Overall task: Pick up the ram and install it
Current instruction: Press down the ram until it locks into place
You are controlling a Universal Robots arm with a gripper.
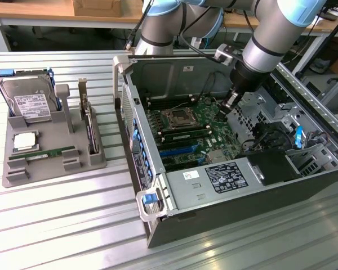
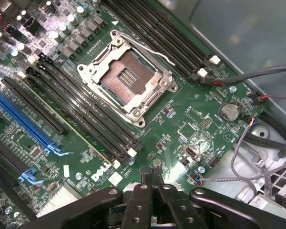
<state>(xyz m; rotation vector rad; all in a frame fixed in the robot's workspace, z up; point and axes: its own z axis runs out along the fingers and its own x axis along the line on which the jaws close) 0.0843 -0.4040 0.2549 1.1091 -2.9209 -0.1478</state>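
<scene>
Ram: long thin green stick, lying in the grey parts tray.

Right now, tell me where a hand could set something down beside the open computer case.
Free: the ribbed metal table in front of the grey parts tray, and the strip in front of the black computer case. Crowded: inside the case, around the green motherboard, where the black gripper hangs shut.
</scene>
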